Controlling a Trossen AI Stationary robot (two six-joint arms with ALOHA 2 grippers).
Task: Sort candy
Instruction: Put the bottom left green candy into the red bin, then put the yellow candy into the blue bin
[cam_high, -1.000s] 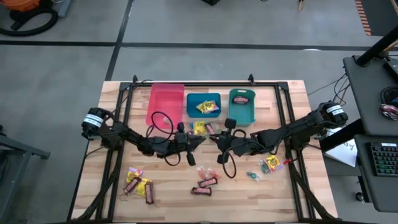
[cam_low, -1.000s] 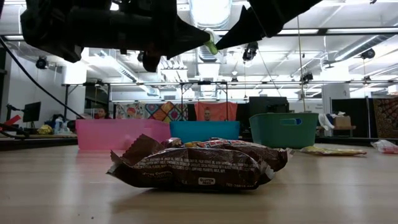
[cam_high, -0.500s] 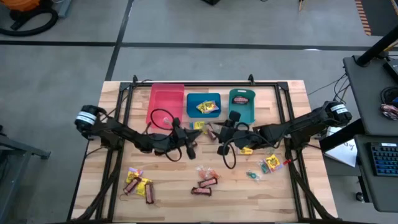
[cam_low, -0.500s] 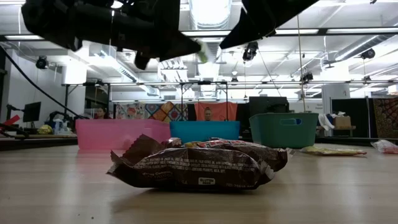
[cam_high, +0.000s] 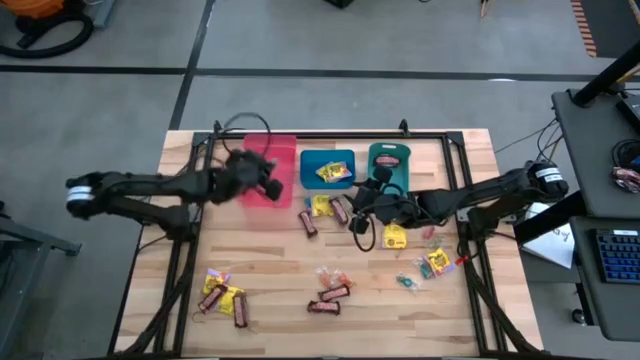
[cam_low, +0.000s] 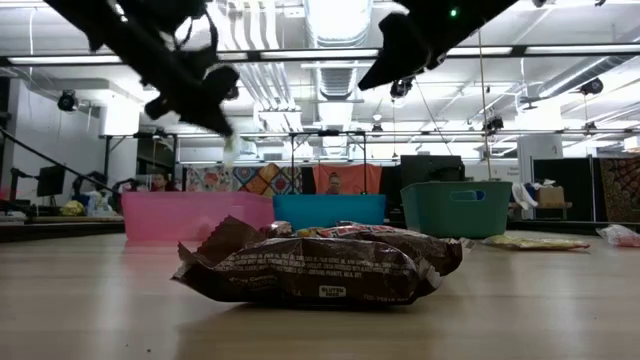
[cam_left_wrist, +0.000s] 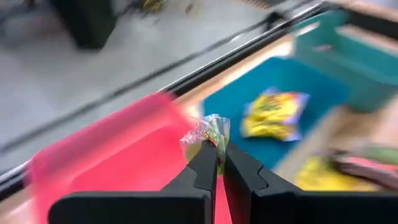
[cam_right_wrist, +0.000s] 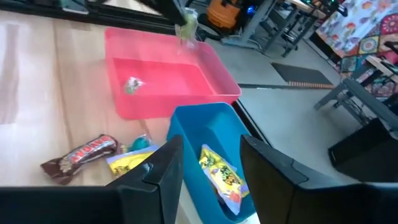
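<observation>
My left gripper (cam_high: 274, 187) hangs over the pink bin (cam_high: 262, 158), shut on a small clear-wrapped candy (cam_left_wrist: 209, 131); the low view shows that candy (cam_low: 230, 150) well above the bin. A second small candy (cam_right_wrist: 132, 84) lies on the pink bin's floor. My right gripper (cam_right_wrist: 211, 167) stands open and empty above the table, just near of the blue bin (cam_high: 328, 170) and the teal bin (cam_high: 389, 170). A yellow packet (cam_high: 331, 173) lies in the blue bin. Another yellow packet (cam_high: 395, 237) rests on the table under my right arm. My left gripper pinches the small candy by the lower part of its wrapper (cam_left_wrist: 212, 142) between its two fingertips. The rest of the wrapper sticks out past the tips. The candy is lifted clear, above the pink bin.
Brown bars (cam_high: 310, 222) and a yellow packet (cam_high: 320, 205) lie near of the blue bin. More candy sits near the front middle (cam_high: 330, 290), front left (cam_high: 222, 295) and right (cam_high: 435, 262). A brown bar (cam_low: 310, 270) fills the low view's foreground.
The two grippers met above the table's middle at the small candy. My right gripper opened and let go of it, while my left kept hold. My left gripper then carried it toward the table's far left, over the pink bin.
</observation>
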